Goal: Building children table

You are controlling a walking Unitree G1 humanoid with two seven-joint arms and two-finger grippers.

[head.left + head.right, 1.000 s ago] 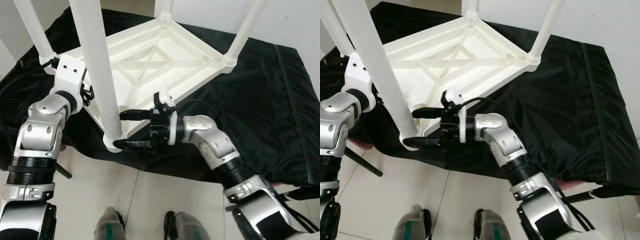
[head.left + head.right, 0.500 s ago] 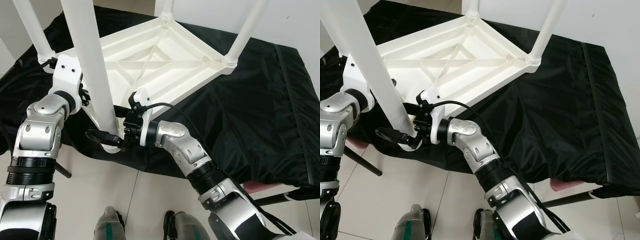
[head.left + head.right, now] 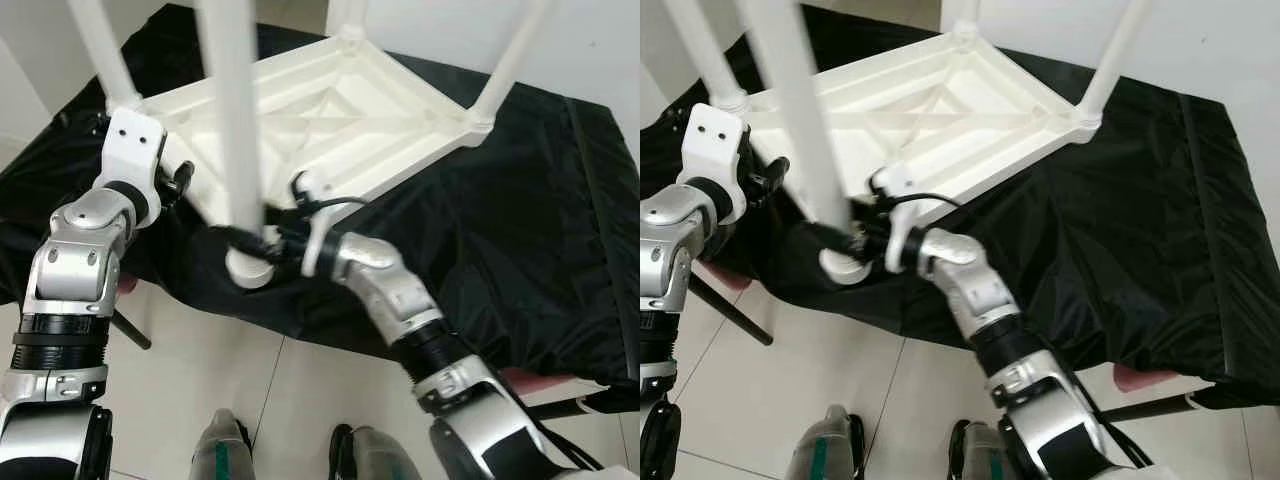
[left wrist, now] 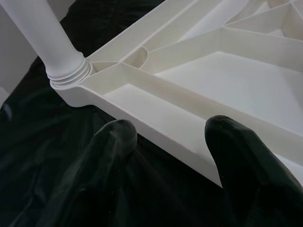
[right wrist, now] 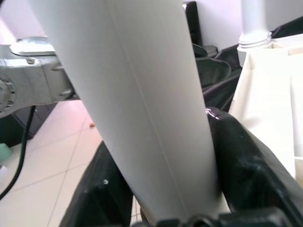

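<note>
The white children's table lies upside down on a black cloth, its legs pointing up. The near leg rises from the near corner socket at the cloth's front edge. My right gripper is shut on this leg just above the socket; in the right wrist view the leg sits between the two black fingers. My left gripper is at the table's left edge, open, with the white rim lying across the gap between its fingers.
Three more white legs stand at the other corners: far left, back and right. Tiled floor lies below the cloth's front edge, with my feet on it. A dark rod slants beneath the left side.
My right gripper has reached further in along the near corner and its fingers have shut around the near leg. The whole view has shifted a little. The left arm stays at the rim.
</note>
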